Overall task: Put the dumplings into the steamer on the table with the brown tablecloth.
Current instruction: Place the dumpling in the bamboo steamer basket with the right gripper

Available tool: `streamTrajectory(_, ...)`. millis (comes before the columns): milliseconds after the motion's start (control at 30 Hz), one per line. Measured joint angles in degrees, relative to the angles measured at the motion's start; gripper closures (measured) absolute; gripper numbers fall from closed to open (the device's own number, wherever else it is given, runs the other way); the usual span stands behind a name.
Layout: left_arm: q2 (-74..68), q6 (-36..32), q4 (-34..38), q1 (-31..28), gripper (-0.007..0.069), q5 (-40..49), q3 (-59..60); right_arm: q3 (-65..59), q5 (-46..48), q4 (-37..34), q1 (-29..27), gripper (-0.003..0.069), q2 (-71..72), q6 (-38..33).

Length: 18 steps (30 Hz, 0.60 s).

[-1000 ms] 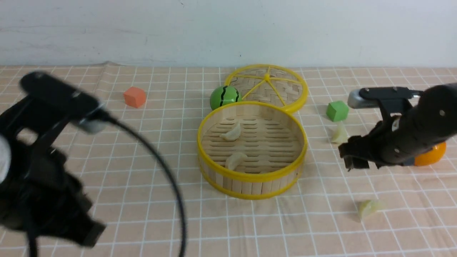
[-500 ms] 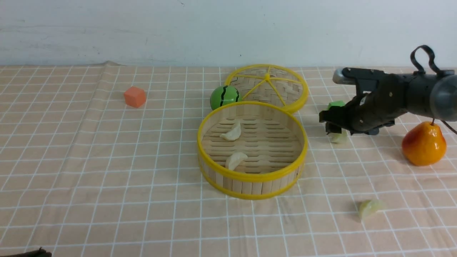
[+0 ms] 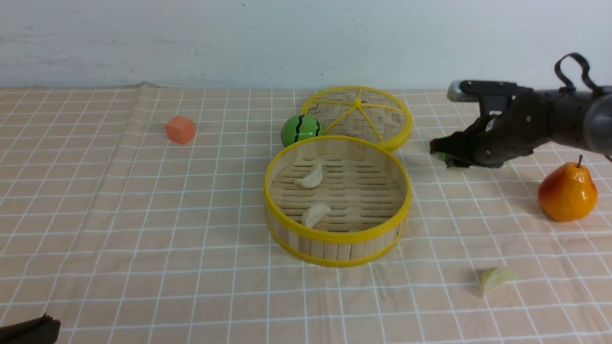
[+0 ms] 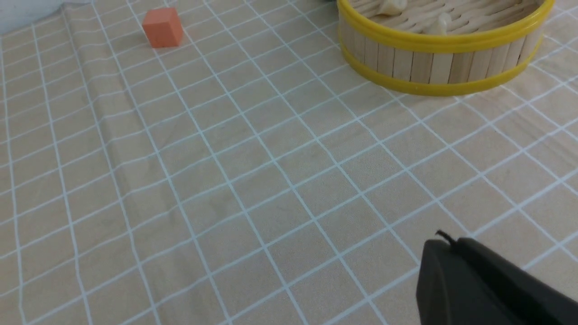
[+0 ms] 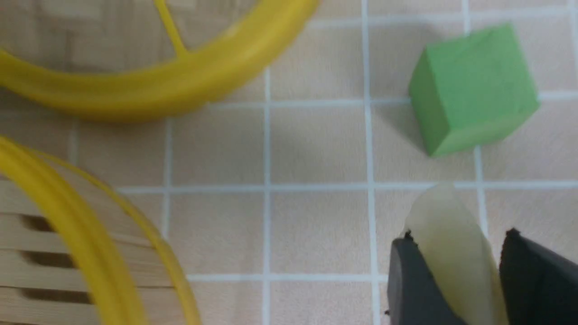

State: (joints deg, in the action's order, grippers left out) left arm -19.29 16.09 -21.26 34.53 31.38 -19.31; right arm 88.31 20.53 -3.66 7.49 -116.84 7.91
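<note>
1. The right fingers (image 5: 408, 284) are seen clamped on a pale greenish dumpling (image 5: 451, 243); in the right wrist view it is pinched between the two black tips, and its pointed end is left sticking out beyond them.
2. In the front view that right arm is stretched in from the right edge, with its fingers (image 3: 442, 153) held to the right of the steamer (image 3: 334, 248) and outside its yellow rim.
3. A green cube (image 5: 474, 88) is found just beyond the gripped dumpling, on the brown tablecloth (image 3: 143, 215) that covers the counter.
4. Two cream-white dumplings are spotted on the steamer's slatted floor: one toward the back left (image 3: 310, 177), one nearer the front (image 3: 316, 214).
5. A second greenish dumpling (image 3: 495, 278) is left lying on the cloth, in front of the steamer and to its right, well apart from it.
6. Behind the steamer the woven lid (image 3: 377, 119) is laid flat, and a green striped ball (image 3: 300, 130) is tucked against its left edge.
7. An orange cube (image 3: 180, 129) is seen far left, a toy pear (image 3: 568, 192) far right.
8. Only a dark sliver of the left fingers (image 4: 487, 284) is caught low over the cloth; they are closed.
</note>
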Motion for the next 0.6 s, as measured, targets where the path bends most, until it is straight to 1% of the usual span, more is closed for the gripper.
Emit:
streamTrajectory(100,0.0,0.12,-0.07,0.0,0.0638,-1.09,0.0,0.0,1.4,-0.66,1.63,0.0408,4.79,0.0)
streamTrajectory(200,0.0,0.16,-0.4,0.0,0.0638,-1.8,0.0,0.07,3.47,-3.05,5.5,0.0408,8.13,-0.06)
streamTrajectory(233,0.0,0.16,-0.41,0.0,0.0638,-1.91,0.0,0.07,3.47,-3.18,5.5,0.0408,8.21,-0.07)
streamTrajectory(267,0.0,0.16,-0.41,0.0,0.0638,-2.09,0.0,0.19,3.12,-3.54,8.61,0.0408,8.15,-1.1)
streamTrajectory(300,0.0,0.16,-0.41,0.0,0.0638,-2.14,0.0,0.19,2.54,-3.49,10.32,0.0408,7.48,-2.31)
streamTrajectory(333,0.0,0.16,-0.41,0.0,0.0638,-2.19,0.0,0.19,2.17,-3.48,10.65,0.0408,7.11,-2.87)
streamTrajectory(367,0.0,0.16,-0.47,0.0,0.0638,-2.27,0.0,0.19,0.53,-3.48,12.95,0.0408,5.34,-4.55)
streamTrajectory(500,0.0,0.16,-0.47,0.0,0.0638,-2.31,0.0,0.19,-3.93,-3.48,15.67,0.0408,-0.82,-5.96)
streamTrajectory(600,0.0,0.16,-0.47,0.0,0.0638,-2.31,0.0,0.14,-5.81,-3.48,16.03,0.0365,-4.11,-5.98)
